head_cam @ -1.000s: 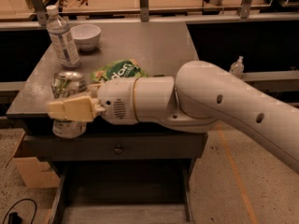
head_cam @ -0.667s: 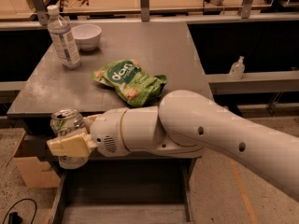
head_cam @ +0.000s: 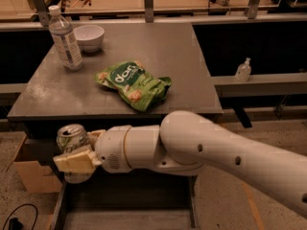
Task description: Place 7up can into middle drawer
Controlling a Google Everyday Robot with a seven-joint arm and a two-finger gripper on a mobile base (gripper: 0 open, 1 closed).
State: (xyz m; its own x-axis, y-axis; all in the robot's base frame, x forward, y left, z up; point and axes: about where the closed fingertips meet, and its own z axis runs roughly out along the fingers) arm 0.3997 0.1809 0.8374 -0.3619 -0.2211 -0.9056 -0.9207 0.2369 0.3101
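7up can (head_cam: 72, 137), slim, green and silver with a shiny top, hangs upright in my cream two-finger gripper (head_cam: 79, 152), which is clamped on it. It sits below the grey tabletop (head_cam: 192, 66), over the left end of the wide grey middle drawer (head_cam: 127, 219). If I release it here, it may clip the drawer's left wall and topple.

Table (head_cam: 192, 51): green snack bag (head_cam: 134, 84) centre; bottle (head_cam: 65, 38), white bowl (head_cam: 89, 36) back-left. Cardboard box (head_cam: 29, 170) lower left.

claw (head_cam: 75, 150) round 7up can (head_cam: 71, 136) | over middle drawer (head_cam: 129, 220) (left end)
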